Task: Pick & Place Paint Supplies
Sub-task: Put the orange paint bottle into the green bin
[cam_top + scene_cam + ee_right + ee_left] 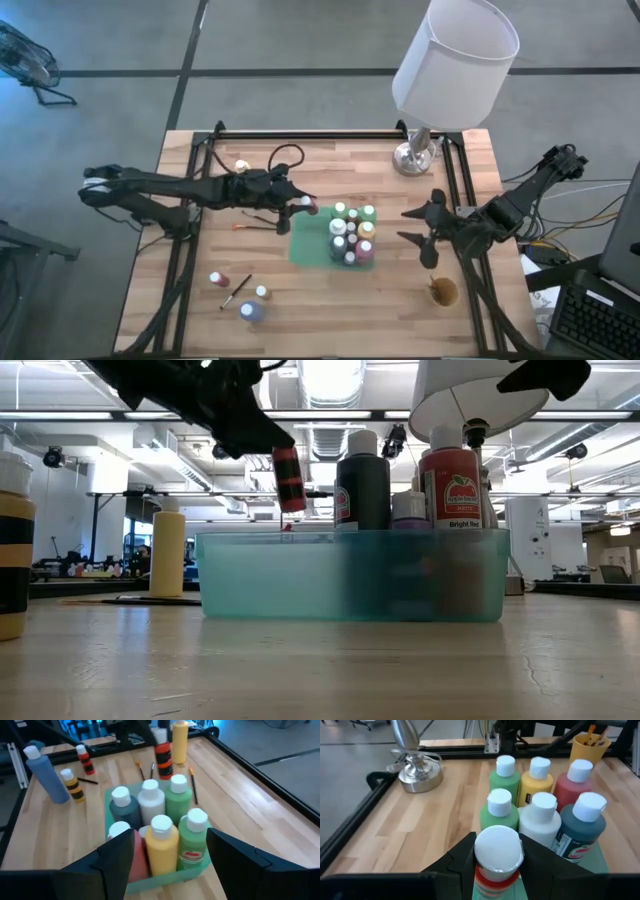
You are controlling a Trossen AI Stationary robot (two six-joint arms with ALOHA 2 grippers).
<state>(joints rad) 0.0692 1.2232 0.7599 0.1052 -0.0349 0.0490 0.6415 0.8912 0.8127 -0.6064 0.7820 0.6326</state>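
A red paint bottle (311,207) with black bands and a white cap hangs at the left edge of the teal tray (304,246), with my left gripper (300,204) shut on it. Several bottles stand upright in the tray: green (504,779), yellow (536,782), red (574,785), white (540,820) and dark teal (582,827). My right gripper (417,224) hovers open just to the right of the tray, its fingers (117,857) spread wide with nothing between them. Thin brushes (258,222) lie on the table to the left of the tray. My left gripper pinches the red bottle between its two fingers by its sides just under the white cap (497,872). The fingers come from the table's left, slanting a little downward. The bottle (288,478) hangs nearly upright, lifted clear above the tray's left rim (205,540).
A red bottle (218,279), a yellow-and-black one (262,291), a blue one (250,311) and a brush (237,290) sit near the front left. A yellow bottle (241,165) stands far left. The lamp (415,150) is at the back right and a tan cup (443,290) at the front right.
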